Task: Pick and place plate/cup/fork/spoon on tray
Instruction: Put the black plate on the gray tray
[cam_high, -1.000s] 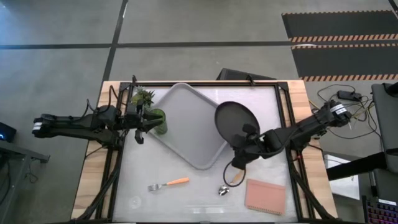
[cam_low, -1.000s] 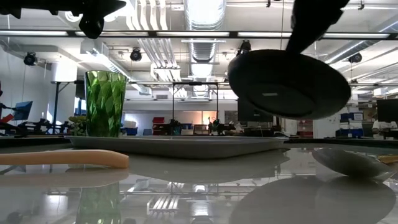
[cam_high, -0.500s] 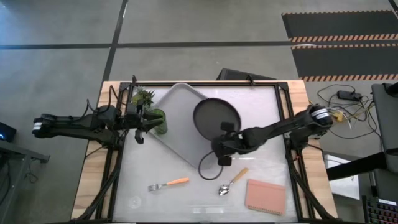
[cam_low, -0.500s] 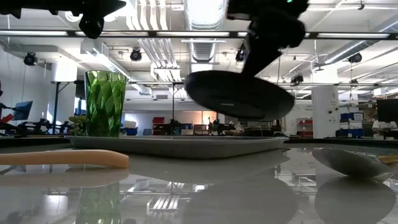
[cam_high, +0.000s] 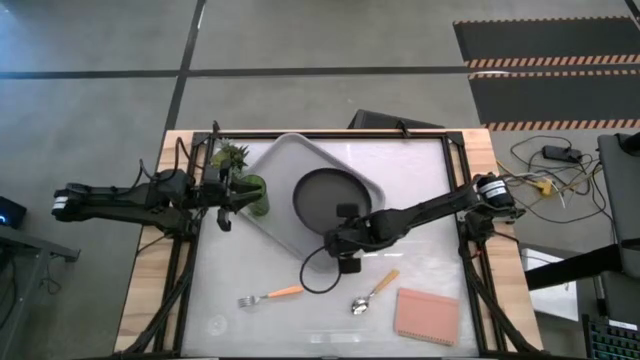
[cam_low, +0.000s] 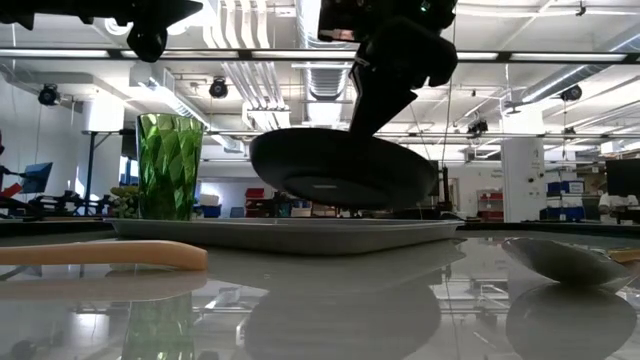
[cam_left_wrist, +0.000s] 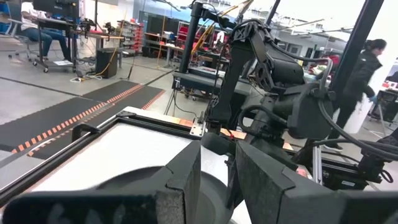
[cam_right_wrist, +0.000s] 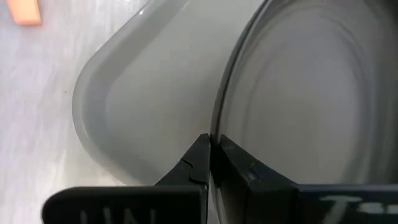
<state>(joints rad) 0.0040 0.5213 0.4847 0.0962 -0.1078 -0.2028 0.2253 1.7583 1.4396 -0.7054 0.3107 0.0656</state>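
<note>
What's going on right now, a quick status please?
Right gripper shut on plate, held just above tray. Left gripper parked by cup. Nothing in the way.

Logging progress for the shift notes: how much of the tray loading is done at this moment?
Done: the cup stands at the tray's edge near the left gripper; whether it sits fully inside is unclear. In hand: the right gripper pinches the plate by its rim, held just above the tray, not yet set down. Left: the fork and spoon lie on the table.
</note>
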